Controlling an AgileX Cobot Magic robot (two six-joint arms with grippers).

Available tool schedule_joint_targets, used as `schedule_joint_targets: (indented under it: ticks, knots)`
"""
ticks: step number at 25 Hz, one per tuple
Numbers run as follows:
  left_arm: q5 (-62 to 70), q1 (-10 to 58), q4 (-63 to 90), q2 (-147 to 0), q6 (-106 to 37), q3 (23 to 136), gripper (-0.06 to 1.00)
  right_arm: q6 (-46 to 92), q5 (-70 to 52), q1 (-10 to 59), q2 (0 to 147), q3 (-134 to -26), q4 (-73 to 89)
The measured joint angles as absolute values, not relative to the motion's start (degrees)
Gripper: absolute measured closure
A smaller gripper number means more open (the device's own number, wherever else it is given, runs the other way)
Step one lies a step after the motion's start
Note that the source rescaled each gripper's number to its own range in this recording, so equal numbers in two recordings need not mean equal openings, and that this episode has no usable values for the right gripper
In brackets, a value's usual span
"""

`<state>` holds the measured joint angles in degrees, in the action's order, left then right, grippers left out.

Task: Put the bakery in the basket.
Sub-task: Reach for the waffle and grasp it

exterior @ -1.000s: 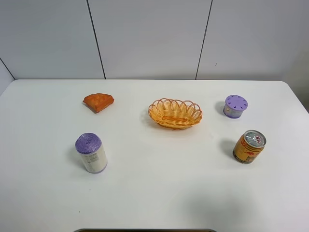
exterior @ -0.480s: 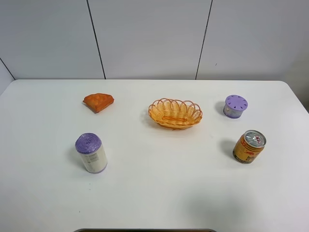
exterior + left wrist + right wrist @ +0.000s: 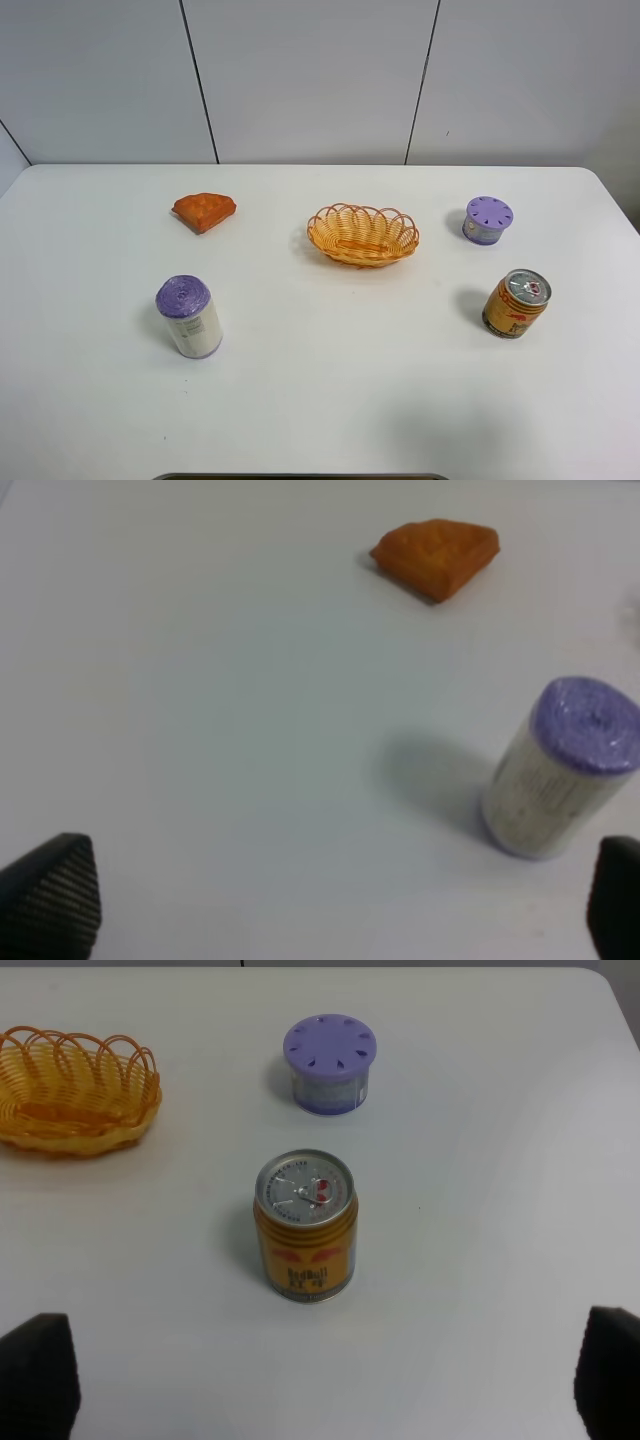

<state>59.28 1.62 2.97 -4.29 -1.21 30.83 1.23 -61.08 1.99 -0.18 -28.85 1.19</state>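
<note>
The bakery (image 3: 204, 211), an orange-brown waffle wedge, lies on the white table at the back left; the left wrist view shows the bakery (image 3: 437, 556) well ahead of my left gripper (image 3: 330, 905). The oval wicker basket (image 3: 362, 234) sits empty near the table's middle, and the basket (image 3: 72, 1092) shows partly in the right wrist view. Neither arm appears in the exterior high view. Both grippers stand open with nothing between their fingers; the right gripper (image 3: 330, 1385) hangs short of the can.
A white cylinder with a purple top (image 3: 188, 316) stands front left, near the left gripper's right finger (image 3: 615, 895). A gold drink can (image 3: 515, 303) stands front right, and a small purple-lidded tub (image 3: 487, 220) behind it. The table's rear edge meets a grey panelled wall.
</note>
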Motion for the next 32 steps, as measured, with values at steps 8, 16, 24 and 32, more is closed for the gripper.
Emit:
schedule_joint_targets:
  ticks: [8,16,24,32]
  knots:
    - [51.23,1.62,3.04,-17.51,-1.21,37.2,-0.06,1.23,-61.08,1.99,-0.18,-28.85,1.19]
    - [46.57,1.62,3.11,-33.08,-4.25,44.1,-0.06,1.23,-61.08,1.99,-0.18,-28.85,1.19]
    - [45.04,1.62,1.46,-46.55,-12.97,51.76,-0.06,1.23,-61.08,1.99,-0.18,-28.85,1.19]
    - [43.65,1.62,-1.56,-59.59,-16.09,58.24,-0.06,1.23,-61.08,1.99,-0.18,-28.85,1.19]
